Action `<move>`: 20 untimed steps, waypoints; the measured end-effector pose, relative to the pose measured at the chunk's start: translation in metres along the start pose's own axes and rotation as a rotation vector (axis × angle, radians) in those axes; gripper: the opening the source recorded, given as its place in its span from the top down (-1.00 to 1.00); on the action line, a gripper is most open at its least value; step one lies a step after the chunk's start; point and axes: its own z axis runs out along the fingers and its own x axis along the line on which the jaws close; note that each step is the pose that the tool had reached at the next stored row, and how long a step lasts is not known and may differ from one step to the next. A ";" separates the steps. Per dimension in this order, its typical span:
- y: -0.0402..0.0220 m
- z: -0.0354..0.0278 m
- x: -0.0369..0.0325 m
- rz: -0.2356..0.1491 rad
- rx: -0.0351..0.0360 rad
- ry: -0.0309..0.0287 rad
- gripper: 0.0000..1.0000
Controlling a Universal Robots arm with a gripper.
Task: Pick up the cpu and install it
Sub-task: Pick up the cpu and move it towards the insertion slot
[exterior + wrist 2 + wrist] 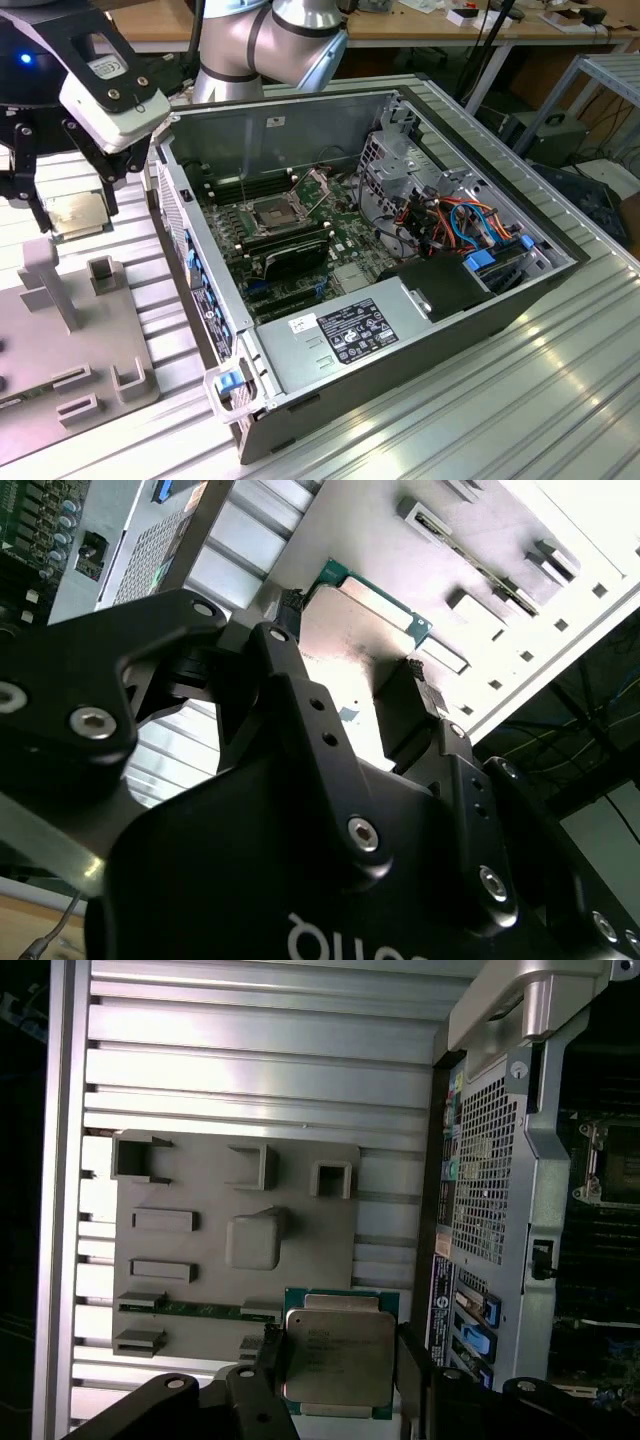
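The cpu [76, 214], a flat square chip with a dull silver top and a green edge, hangs between the black fingers of my gripper [72, 210]. The gripper is shut on it, one finger on each side, above the grey fixture plate [60, 340] at the exterior view's left. Both wrist views show the same hold: the cpu [338, 1355] sits between the fingers [272, 1360], and the cpu [360, 630] has a pad against each edge. The motherboard's black-framed socket [272, 212] lies inside the open computer case, to the exterior view's right of the gripper, apart from it.
The open computer case [200, 260] has a tall side wall between the plate and the motherboard. A power supply [350, 330] and coloured cables [470, 225] fill its near and right parts. The fixture plate [200, 1175] carries raised blocks and slots, with a memory stick [200, 1309].
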 end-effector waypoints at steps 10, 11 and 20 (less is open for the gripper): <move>-0.0010 -0.0003 -0.0122 0.000 0.0000 0.0001 -0.09; -0.0010 -0.0003 -0.0131 0.000 0.0001 0.0001 -0.09; -0.0016 -0.0004 -0.0202 0.000 0.0000 0.0000 -0.09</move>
